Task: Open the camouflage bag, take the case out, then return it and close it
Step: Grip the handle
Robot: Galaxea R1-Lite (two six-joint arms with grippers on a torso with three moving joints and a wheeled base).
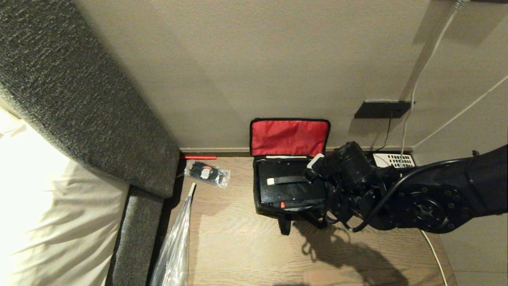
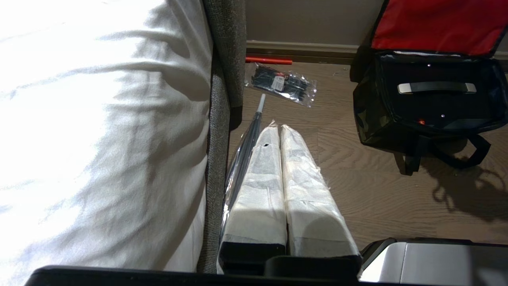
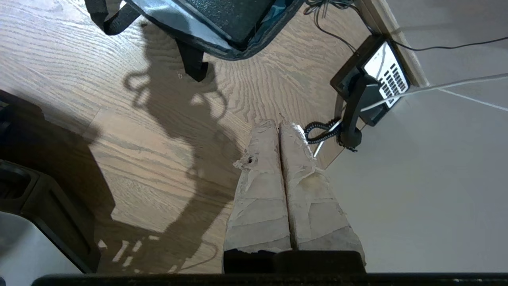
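Note:
The camouflage bag stands open on the wood floor against the wall, its red-lined lid propped upright. Inside lies the black case, flat, with a strap handle on top; the left wrist view shows the bag and the case too. My right arm reaches in from the right, its wrist over the bag's right end. The right gripper is shut and empty, pointing at bare floor between the bag's corner and the telephone. The left gripper hangs parked by the bed, shut and empty.
A black telephone with a coiled cord sits right of the bag. A clear packet of black items and a wrapped umbrella lie left of it. A bed and grey headboard fill the left. White cables run down the wall.

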